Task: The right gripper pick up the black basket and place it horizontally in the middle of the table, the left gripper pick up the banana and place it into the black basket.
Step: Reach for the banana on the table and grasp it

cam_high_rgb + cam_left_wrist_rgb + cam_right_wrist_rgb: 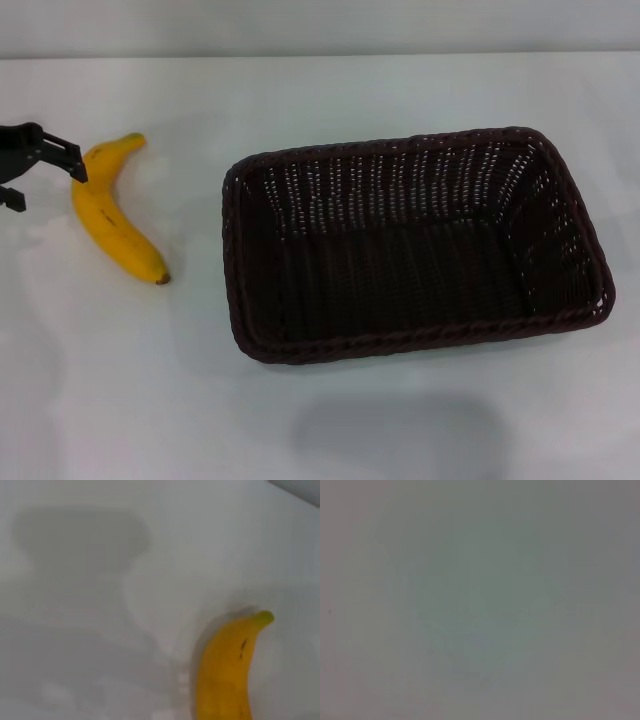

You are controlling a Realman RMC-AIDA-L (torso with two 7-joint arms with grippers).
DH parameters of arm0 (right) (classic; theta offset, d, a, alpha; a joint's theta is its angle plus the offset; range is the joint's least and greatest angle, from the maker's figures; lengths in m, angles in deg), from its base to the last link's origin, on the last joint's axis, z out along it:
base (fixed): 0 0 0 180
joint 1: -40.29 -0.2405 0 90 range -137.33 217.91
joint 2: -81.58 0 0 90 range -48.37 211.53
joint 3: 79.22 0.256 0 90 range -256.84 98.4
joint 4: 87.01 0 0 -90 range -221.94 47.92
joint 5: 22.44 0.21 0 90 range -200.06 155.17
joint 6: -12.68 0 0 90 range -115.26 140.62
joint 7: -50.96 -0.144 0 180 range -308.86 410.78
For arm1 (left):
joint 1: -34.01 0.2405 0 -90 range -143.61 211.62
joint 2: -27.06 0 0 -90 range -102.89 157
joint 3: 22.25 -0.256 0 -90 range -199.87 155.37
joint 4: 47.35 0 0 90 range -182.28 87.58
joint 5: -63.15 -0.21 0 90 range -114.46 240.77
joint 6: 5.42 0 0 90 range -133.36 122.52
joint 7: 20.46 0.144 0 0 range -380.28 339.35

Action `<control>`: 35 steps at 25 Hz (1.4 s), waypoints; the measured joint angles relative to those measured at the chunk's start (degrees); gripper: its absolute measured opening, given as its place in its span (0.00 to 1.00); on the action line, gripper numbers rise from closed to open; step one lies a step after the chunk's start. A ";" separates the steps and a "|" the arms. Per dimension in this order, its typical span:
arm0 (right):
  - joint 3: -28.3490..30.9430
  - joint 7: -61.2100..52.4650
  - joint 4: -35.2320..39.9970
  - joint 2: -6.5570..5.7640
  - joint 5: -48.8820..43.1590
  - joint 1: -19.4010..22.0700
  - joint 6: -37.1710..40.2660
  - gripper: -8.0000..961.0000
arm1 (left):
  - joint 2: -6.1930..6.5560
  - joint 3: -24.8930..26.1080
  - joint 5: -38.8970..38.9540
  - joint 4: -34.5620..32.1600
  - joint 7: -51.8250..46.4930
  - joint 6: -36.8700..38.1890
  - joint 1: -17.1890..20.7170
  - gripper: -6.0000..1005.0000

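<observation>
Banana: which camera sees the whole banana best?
The head view: it shows the whole banana lying on the table, beside the left tool. The left wrist view shows only its stem half, cut off at the edge. The right wrist view shows none of it.

Non-task items:
- Wall [320,25] – plain pale grey band across far side in head view, unmarked.
- Shadow [400,435] – soft grey rounded patch, near side, centre.
- Left wrist view: second shadow [80,537], broad and blurred; darker grey strip [300,489] in one corner, identity unclear.
- Right wrist view: uniform grey field, nothing distinguishable.
</observation>
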 joint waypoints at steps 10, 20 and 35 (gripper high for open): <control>0.00 0.00 -1.02 0.02 -0.08 -0.82 0.56 0.78 | -1.44 -2.02 0.40 3.55 0.32 4.01 -0.46 0.84; 0.00 0.03 -2.00 -0.01 -0.17 -0.61 1.09 0.78 | -2.44 -2.02 1.56 6.90 1.08 8.24 -0.34 0.83; 0.12 0.13 -3.75 -0.02 -0.11 -0.35 1.14 0.78 | -3.17 -2.59 0.81 8.81 2.29 9.97 -0.15 0.82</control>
